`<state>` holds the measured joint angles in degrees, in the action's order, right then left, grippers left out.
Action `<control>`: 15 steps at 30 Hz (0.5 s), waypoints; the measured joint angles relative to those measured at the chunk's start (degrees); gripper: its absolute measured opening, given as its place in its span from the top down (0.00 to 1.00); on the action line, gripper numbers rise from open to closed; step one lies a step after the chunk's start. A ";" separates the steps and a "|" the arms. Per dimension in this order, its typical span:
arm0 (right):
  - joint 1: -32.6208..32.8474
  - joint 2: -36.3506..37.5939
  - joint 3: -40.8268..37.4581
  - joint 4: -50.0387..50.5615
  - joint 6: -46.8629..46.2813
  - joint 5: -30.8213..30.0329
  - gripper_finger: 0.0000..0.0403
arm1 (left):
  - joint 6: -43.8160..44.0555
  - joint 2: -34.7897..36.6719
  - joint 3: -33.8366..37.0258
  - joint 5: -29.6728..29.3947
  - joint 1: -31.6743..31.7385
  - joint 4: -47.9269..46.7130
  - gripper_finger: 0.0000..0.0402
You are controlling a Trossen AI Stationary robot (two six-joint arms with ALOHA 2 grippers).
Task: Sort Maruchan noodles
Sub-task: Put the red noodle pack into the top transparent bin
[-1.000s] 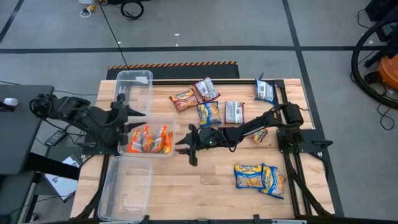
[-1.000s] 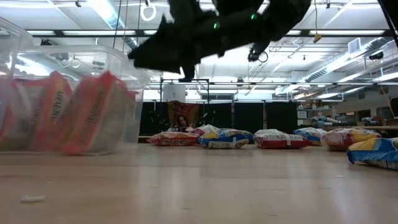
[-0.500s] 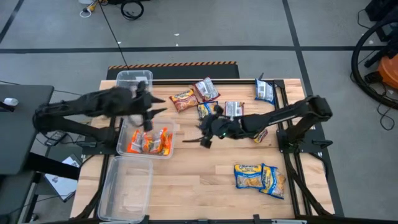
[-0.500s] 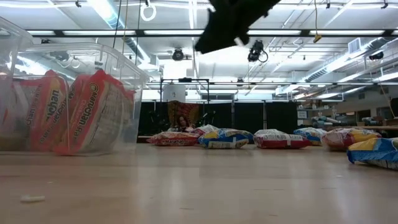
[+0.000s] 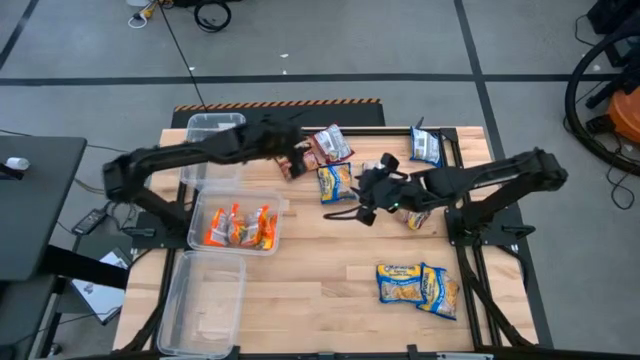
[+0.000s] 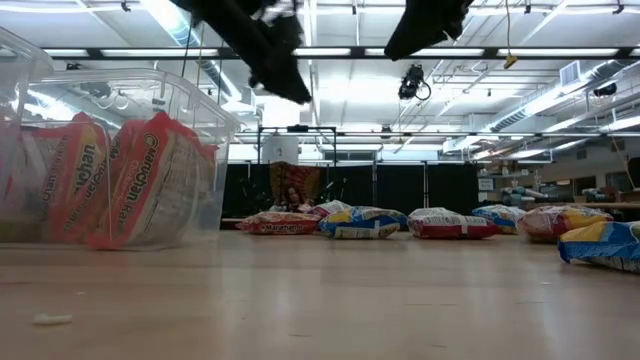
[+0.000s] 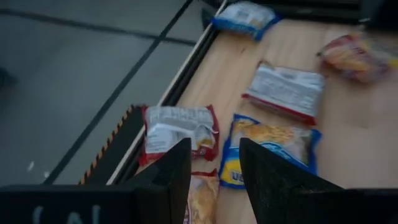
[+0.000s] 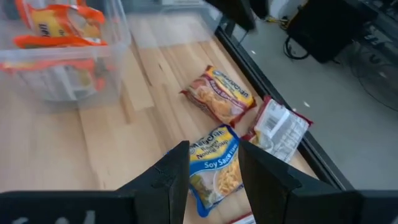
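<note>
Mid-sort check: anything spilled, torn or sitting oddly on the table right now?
Nothing stands out. The orange packets stand on edge inside the middle clear bin, and the unsorted packets lie flat and loose on the table. No wrapper looks torn or spilled. Both the left gripper and right gripper are empty.

Three clear bins (image 5: 214, 131) sit along the table's left side, the middle one (image 5: 203, 214) holding three orange packets (image 5: 238, 226).
</note>
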<state>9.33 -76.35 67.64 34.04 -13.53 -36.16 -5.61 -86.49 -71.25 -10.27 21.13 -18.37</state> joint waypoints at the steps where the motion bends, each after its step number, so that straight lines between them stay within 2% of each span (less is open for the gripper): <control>1: 0.33 0.18 0.00 0.12 0.01 0.03 0.64 | 0.58 -2.36 -1.42 -0.02 0.34 -0.22 0.65; 5: 2.02 0.30 -0.02 1.62 -1.65 1.42 0.64 | 1.99 -10.53 -5.54 0.01 1.38 -1.68 0.65; 9: 4.89 0.30 -0.02 5.55 -7.93 1.53 0.64 | 3.27 -15.48 -5.84 0.20 1.97 -1.49 0.63; 15: 9.17 -0.21 -0.04 8.70 -14.84 -0.19 0.64 | 4.97 -21.50 -7.31 1.99 3.27 -1.35 0.54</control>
<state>18.50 -76.57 67.59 42.73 -28.37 -36.35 -0.63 -107.99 -78.55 -8.28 24.40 -19.72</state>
